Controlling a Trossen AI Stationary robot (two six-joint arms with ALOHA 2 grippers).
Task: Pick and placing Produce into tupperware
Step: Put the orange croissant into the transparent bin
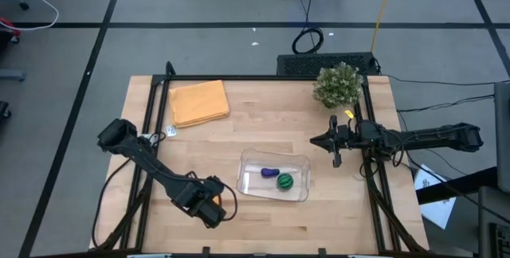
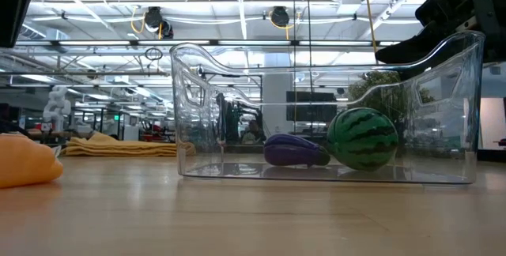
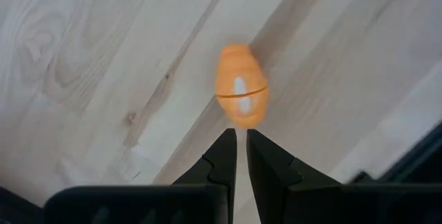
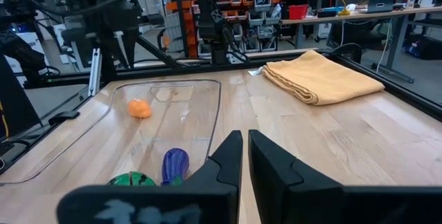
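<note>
Left gripper (image 1: 211, 210) hangs well above the table's (image 1: 263, 218) near edge, fingers almost together, poised over bare wood with the carrot piece (image 3: 241, 93) just ahead of its fingertips, not touching. Tupperware (image 1: 273, 176) lies to its right, near; inside it the eggplant piece (image 1: 269, 172) and melon piece (image 1: 284, 181) rest side by side, melon nearer the right gripper (image 1: 335, 142). That gripper hangs beyond the container's far right corner, fingers closed. Plant (image 1: 337, 85) stands just behind it; folded cloth (image 1: 198, 102) far across, behind the left gripper.
</note>
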